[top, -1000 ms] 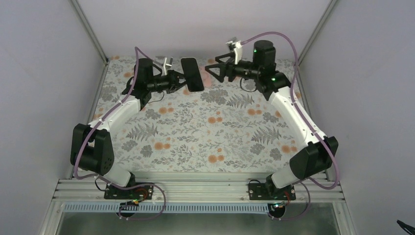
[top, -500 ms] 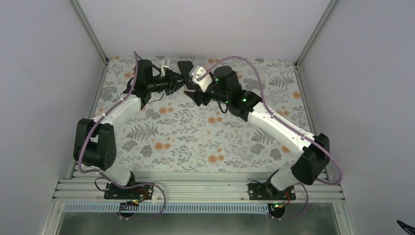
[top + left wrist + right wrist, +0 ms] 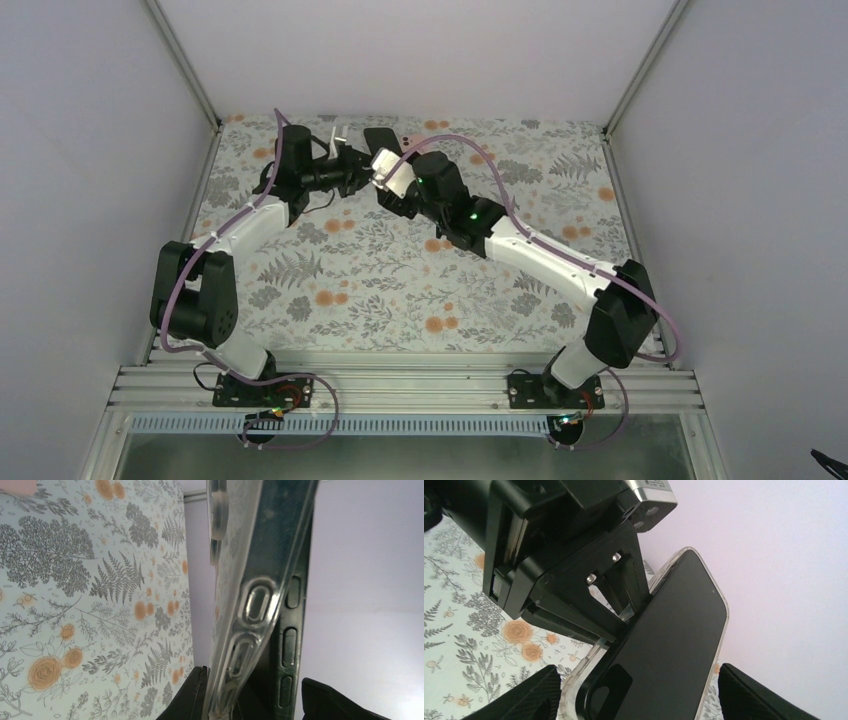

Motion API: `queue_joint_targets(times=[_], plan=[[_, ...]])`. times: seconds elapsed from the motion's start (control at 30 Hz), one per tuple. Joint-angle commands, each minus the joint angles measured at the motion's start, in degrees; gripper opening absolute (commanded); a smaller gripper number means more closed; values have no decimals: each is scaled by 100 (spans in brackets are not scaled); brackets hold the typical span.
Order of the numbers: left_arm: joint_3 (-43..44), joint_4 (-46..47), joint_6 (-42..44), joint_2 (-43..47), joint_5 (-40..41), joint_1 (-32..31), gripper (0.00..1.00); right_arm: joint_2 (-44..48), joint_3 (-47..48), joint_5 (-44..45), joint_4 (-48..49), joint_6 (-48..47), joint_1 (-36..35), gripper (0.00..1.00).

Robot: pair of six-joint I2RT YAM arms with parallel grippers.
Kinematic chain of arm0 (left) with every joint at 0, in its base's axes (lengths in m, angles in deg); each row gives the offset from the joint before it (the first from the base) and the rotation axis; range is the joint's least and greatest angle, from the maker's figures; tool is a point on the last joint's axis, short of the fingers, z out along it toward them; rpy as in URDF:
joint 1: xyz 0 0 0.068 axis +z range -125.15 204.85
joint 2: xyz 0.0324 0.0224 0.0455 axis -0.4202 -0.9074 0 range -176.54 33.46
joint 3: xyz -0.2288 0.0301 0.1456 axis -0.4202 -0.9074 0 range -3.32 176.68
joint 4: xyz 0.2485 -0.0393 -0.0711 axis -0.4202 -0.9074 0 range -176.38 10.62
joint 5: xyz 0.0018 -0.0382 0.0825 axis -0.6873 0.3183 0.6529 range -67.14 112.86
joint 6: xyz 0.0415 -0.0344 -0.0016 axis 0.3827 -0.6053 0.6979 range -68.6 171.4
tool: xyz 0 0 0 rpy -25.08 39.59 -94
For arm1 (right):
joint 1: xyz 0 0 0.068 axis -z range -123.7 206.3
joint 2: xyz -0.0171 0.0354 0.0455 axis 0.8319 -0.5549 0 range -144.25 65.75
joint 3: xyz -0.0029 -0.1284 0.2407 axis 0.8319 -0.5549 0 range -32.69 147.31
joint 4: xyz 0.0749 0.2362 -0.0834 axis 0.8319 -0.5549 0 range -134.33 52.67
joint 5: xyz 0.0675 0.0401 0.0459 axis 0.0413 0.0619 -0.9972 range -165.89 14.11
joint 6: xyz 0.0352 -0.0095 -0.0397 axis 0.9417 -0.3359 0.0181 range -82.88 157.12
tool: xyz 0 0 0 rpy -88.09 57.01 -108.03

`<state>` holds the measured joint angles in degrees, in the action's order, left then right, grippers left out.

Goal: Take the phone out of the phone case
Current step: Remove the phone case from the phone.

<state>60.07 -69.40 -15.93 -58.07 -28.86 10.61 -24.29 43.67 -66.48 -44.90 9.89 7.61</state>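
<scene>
Phone [image 3: 381, 138] and phone case [image 3: 235, 610], one of each, are held together in the air above the far edge of the bench [image 3: 400, 290], at about 12 o'clock in the overhead view. The dark phone sits inside the clear case.

The single bench is covered in a floral pattern of grey ferns and orange blooms. Two arms work over it. The left arm [image 3: 240, 230] is bolted at 7 o'clock and reaches up toward 11. The right arm [image 3: 550, 255] is bolted at 5 o'clock and stretches across the middle toward 12, so both wrists meet at the phone.

There are two end effectors. The left end effector [image 3: 255, 700] is clamped tight across the phone case, one black finger on each face, and carries it edge-up clear of the bench. Its wrist view shows two oval button mouldings along the case's clear rim.

The right end effector [image 3: 644, 695] stands wide, with one finger at 7 o'clock and one at 5 o'clock of its own view and the phone's glass face [image 3: 669, 630] between them. It grips nothing. Whether its left finger touches the case corner, I cannot tell.
</scene>
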Motion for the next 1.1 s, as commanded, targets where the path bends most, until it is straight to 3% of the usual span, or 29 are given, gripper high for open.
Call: queue_joint_targets(times=[0.0, 0.33, 0.63, 0.87, 1.07], plan=[[-16, 431, -114, 139, -202, 34, 2, -71, -157, 654, 547, -392, -43, 72], [-118, 458, -64, 222, -198, 34, 2, -12, -355, 960, 1034, -635, -36, 65], [-110, 452, -35, 207, -192, 27, 2, -16, -237, 809, 825, -608, -24, 63], [-160, 582, -129, 247, -284, 21, 2, -94, -1067, 1698, 2271, -1711, -33, 57], [-209, 670, -160, 194, -326, 4, 2, -193, -1401, 1950, 3103, -2194, -28, 58]])
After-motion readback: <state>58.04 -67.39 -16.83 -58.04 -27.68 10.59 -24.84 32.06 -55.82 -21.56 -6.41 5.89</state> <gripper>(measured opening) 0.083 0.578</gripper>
